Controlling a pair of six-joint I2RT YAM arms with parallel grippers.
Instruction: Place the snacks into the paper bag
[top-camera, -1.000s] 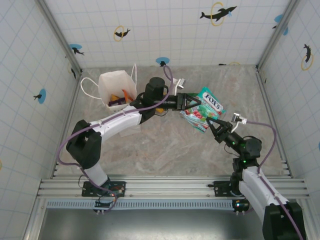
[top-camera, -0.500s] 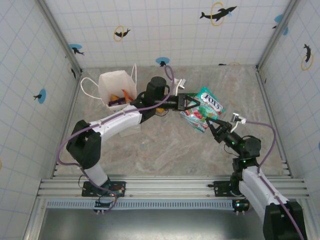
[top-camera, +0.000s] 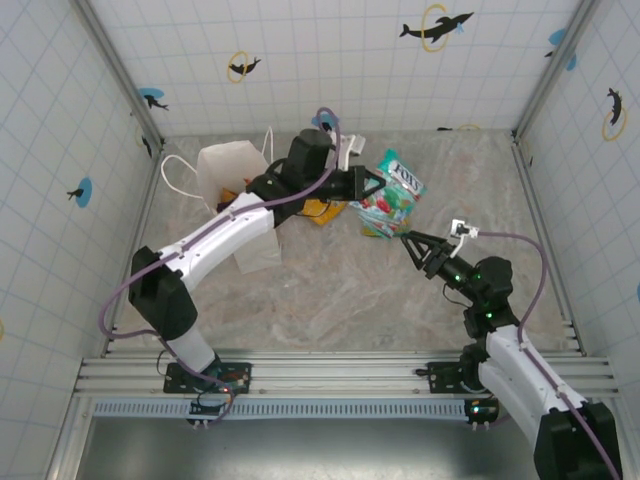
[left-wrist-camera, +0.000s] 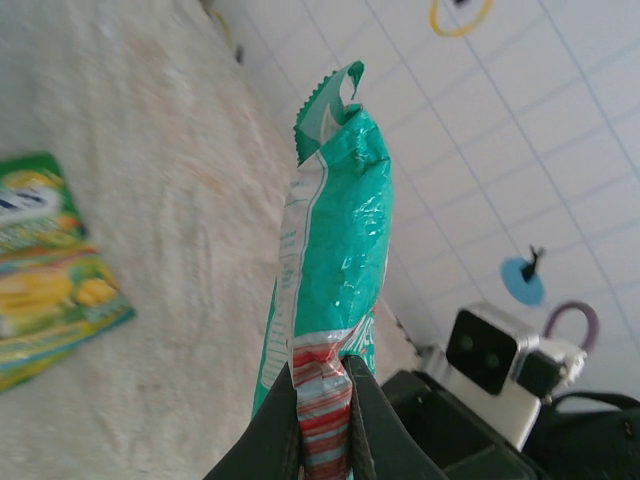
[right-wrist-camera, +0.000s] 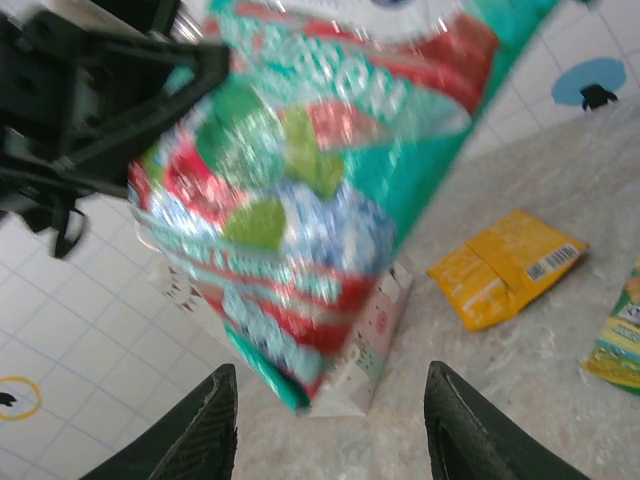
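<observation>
Bright, even light falls from above, and only faint, soft shadows lie on the table. The overhead view is sharp except for the blurred teal packet. In the right wrist view the teal packet is smeared with blur and speckled with glare. In the left wrist view it is crisp with glossy highlights, and the table behind it is soft.

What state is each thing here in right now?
Teal packet, held up off the table.
Left fingers, shut on the teal packet.
Right fingers, open, empty.
Paper bag, standing upright.
Yellow packet, lying flat on the table.
Green packet, lying flat on the table.
</observation>
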